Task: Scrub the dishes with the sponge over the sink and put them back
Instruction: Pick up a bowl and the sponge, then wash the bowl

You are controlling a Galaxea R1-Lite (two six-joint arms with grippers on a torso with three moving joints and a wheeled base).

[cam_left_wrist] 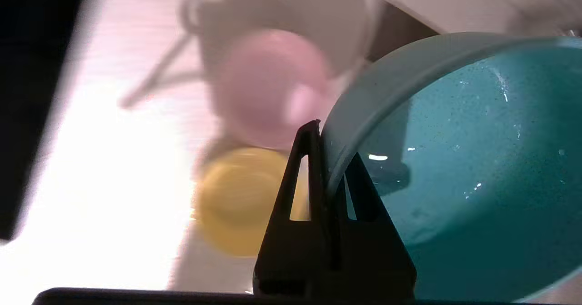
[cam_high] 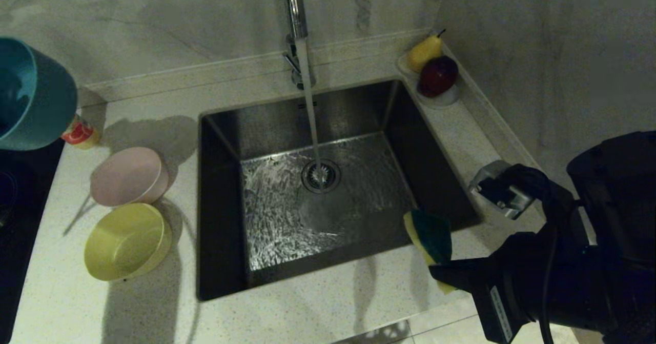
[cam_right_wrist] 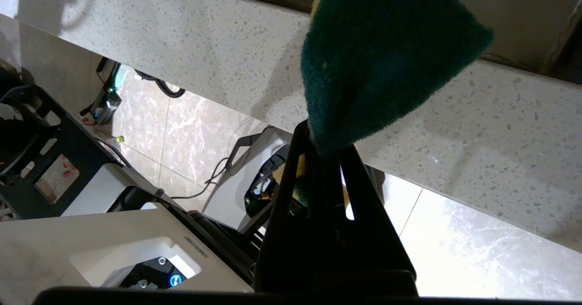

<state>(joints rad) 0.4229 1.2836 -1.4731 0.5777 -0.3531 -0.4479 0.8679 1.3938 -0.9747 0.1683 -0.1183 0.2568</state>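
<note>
A: While the tap (cam_high: 296, 21) runs into the sink (cam_high: 353, 113), the left gripper (cam_left_wrist: 328, 159) pinches the rim of the blue bowl (cam_left_wrist: 454, 168), one finger inside and one outside, holding it up above the left end of the counter (cam_high: 307, 313). What worries you?

B: That thin pinch. The bowl looks wet, with droplets on its inner wall, so I judge it could slip or swing out of the closed jaws on the way to the sink, and land on the pink bowl (cam_high: 128, 176) or the yellow bowl (cam_high: 127, 241) below.

A: And the right side?

B: The right gripper (cam_right_wrist: 325, 152) is clamped on one corner of the sponge (cam_high: 430, 234), which hangs by the near right corner of the sink. Held by so little, it might drop onto the counter edge or the floor.

A: Count for me.

B: Three bowls: one blue in the air, one pink and one yellow touching each other left of the sink. One sponge. One sink, one tap. By the back right corner, a saucer (cam_high: 446, 98) with two fruits, a pear (cam_high: 424, 52) and an apple (cam_high: 438, 75).
</note>
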